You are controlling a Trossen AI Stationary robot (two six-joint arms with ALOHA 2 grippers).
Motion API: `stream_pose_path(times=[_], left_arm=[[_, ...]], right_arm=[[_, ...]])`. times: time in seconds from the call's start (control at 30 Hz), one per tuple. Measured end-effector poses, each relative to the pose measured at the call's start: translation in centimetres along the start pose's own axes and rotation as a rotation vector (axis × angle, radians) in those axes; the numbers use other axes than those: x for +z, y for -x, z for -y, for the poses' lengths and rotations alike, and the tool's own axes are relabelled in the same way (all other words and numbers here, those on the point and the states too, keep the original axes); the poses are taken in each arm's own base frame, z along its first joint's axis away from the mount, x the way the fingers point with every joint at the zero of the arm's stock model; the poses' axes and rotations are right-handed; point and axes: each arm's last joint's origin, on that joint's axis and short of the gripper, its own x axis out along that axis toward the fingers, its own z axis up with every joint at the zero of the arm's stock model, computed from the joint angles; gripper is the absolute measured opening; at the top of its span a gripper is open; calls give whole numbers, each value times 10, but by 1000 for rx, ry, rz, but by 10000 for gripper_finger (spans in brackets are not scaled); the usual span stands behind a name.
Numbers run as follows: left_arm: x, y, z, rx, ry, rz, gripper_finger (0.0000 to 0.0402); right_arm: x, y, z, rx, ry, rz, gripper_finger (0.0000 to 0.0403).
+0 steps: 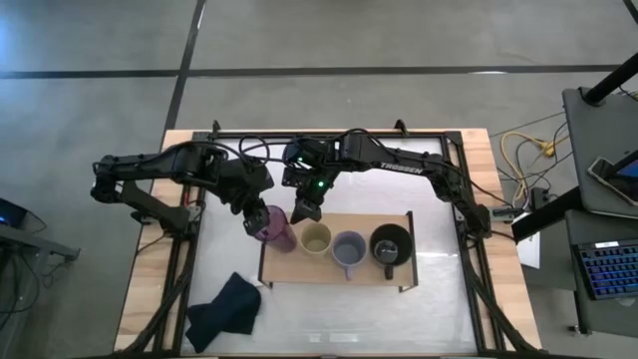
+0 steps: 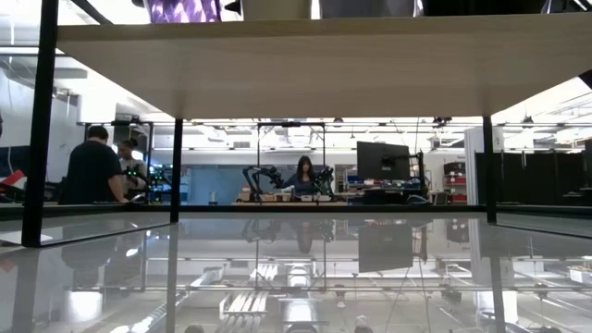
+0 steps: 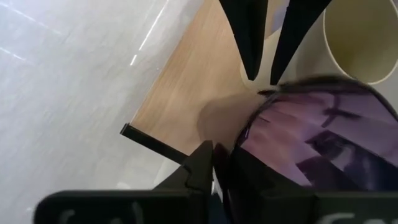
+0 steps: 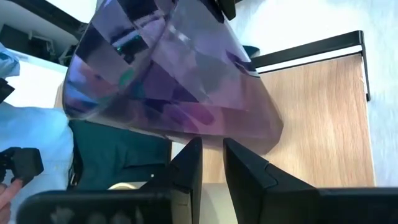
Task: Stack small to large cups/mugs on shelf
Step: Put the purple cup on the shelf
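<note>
Shelf: purple tumbler tilted in left hand.

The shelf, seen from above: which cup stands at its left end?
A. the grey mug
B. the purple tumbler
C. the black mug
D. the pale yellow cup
B: on the shelf the purple tumbler stands at the left end, then the yellow cup, the grey mug and the black mug.

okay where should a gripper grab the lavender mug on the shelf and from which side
Take the lavender-grey mug by its rim, coming straight down. It stands upright and open-topped on the shelf, with the yellow cup and black mug close on either side, so a side approach looks crowded. Its handle points to the shelf's near edge.
</note>
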Motion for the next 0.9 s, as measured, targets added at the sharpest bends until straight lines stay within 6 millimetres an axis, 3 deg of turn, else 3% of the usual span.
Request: stream_pose_path(times=[0.3,0.9], left_arm=[[0,1,0,-11,22,-3,75],[6,-1,8,-136,6,17,77]], right_arm=[[0,0,0,-8,10,2,59],[-1,2,2,-13,-1,-4,59]])
